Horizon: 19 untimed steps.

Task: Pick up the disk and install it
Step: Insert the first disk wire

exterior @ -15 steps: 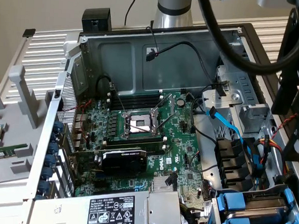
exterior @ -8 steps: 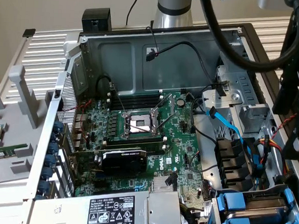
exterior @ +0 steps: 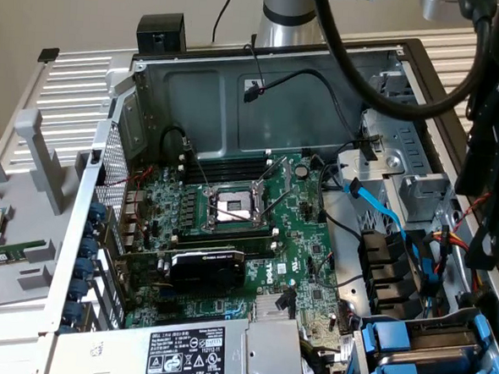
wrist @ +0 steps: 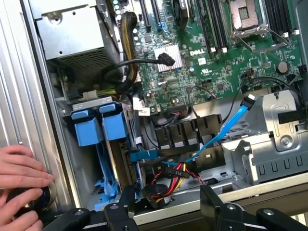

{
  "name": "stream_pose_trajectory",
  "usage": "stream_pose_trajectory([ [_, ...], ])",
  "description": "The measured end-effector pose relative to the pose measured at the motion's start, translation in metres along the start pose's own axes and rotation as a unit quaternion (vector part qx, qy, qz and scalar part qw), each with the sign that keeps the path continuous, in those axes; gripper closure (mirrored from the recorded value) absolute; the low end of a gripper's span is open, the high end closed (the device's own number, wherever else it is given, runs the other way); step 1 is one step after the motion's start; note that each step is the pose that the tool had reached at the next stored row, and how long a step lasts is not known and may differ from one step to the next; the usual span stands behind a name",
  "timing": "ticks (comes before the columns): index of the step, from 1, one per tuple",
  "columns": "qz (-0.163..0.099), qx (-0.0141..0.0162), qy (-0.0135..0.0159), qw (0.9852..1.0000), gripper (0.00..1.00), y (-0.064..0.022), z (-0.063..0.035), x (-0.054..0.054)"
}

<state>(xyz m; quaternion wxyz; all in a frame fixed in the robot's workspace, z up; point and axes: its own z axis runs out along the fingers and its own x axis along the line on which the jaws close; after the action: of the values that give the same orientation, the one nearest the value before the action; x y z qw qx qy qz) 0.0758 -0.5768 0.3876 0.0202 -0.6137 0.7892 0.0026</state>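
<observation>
Disk (wrist: 114, 126) is the target. Gripper (wrist: 168, 195) hangs wide open, empty, over the case edge. Past the red-and-yellow power wires (wrist: 168, 178) the drive sits slotted in the drive bay, blue carrier outward, a twin carrier (wrist: 89, 130) alongside. Probably heavy, rigid and shock-sensitive: grip the carrier's sides. A person's hand (wrist: 19, 185) rests nearby.

Robotics lab, probably: a PC-assembly test rig.
Opened tower case (exterior: 238, 101) lies flat on a slatted grey table (exterior: 78, 83), motherboard (exterior: 230, 228) and cabling exposed. A robot arm (exterior: 287, 15) stands past its far wall, with the claw (wrist: 167, 195) above the drive-bay end.
</observation>
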Motion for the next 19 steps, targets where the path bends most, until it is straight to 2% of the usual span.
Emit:
stream_pose_trajectory([
  [4, 0.011, 0.006, -0.0009, 0.9999, 0.35, 0.0003, 0.003, 0.0],
  [9, 0.018, 0.0069, -0.001, 0.9998, 0.35, 0.0069, 0.0115, -0.001],
  [10, 0.019, 0.0078, -0.0012, 0.9998, 0.35, 0.0075, 0.0123, -0.001],
  [14, 0.026, 0.0192, -0.004, 0.9995, 0.35, 0.0083, 0.0139, -0.002],
  [15, 0.028, 0.0208, -0.0044, 0.9994, 0.35, 0.0088, 0.0147, -0.002],
  [19, 0.038, 0.0214, -0.004, 0.999, 0.35, 0.0135, 0.0217, -0.001],
])
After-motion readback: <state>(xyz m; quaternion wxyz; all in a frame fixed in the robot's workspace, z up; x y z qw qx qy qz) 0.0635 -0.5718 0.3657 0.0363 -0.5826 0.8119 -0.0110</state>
